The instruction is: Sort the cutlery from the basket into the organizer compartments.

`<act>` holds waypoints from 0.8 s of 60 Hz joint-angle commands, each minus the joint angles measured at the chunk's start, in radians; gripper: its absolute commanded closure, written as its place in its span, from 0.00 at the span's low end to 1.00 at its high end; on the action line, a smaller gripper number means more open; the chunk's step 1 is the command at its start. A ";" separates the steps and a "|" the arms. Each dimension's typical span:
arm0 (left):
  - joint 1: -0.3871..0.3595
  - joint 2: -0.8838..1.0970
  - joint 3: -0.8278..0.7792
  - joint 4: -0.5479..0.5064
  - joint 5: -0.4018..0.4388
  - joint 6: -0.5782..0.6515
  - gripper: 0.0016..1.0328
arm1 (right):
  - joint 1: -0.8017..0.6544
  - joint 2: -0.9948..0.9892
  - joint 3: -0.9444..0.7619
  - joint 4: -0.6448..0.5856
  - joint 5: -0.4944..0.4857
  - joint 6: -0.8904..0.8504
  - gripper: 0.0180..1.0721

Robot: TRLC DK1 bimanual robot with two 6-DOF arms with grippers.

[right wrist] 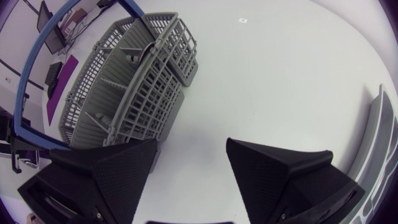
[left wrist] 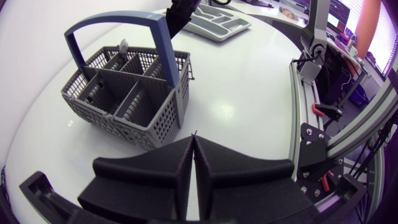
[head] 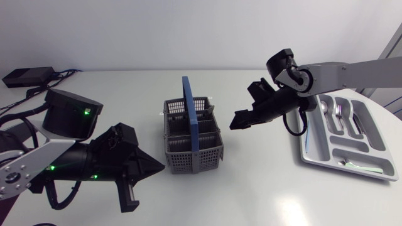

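Observation:
The grey cutlery basket with a blue handle stands mid-table. In the left wrist view one utensil tip pokes from a far cell of the basket. The grey organizer lies at the right with some cutlery in its compartments. My right gripper hovers between basket and organizer, open and empty; in its own view its gripper shows bare table between the fingers, the basket just ahead to one side. My left gripper is shut and empty, close to the basket's near-left side.
A black box with cables sits at the back left corner. The organizer's edge shows beside my right gripper. White tabletop lies between basket and organizer.

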State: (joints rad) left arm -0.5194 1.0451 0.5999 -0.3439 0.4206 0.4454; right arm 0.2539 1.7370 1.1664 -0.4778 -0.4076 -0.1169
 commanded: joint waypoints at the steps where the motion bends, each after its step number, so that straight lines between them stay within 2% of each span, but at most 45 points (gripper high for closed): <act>1: -0.010 0.001 -0.028 -0.010 -0.002 -0.008 0.95 | 0.004 0.012 0.045 0.033 0.000 0.036 0.49; 8: -0.033 0.003 -0.035 -0.007 -0.019 -0.008 0.96 | -0.010 0.070 0.127 0.047 -0.002 0.049 0.75; 15: -0.050 0.018 -0.032 0.000 -0.026 -0.011 0.96 | -0.021 0.190 0.259 0.042 -0.017 0.063 0.92; 34: -0.041 0.067 -0.038 0.037 -0.031 -0.004 0.96 | 0.015 0.450 0.621 -0.016 -0.048 0.108 0.94; 42: -0.037 0.082 -0.046 0.048 -0.031 -0.002 0.95 | 0.033 0.464 0.647 -0.062 -0.073 0.108 0.94; 48: -0.033 0.082 -0.045 0.049 -0.031 -0.002 0.95 | 0.053 0.437 0.595 -0.084 -0.108 0.108 0.94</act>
State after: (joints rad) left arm -0.5629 1.1122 0.5800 -0.3016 0.3904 0.4454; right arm 0.2867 2.1750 1.7901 -0.5320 -0.4980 -0.0296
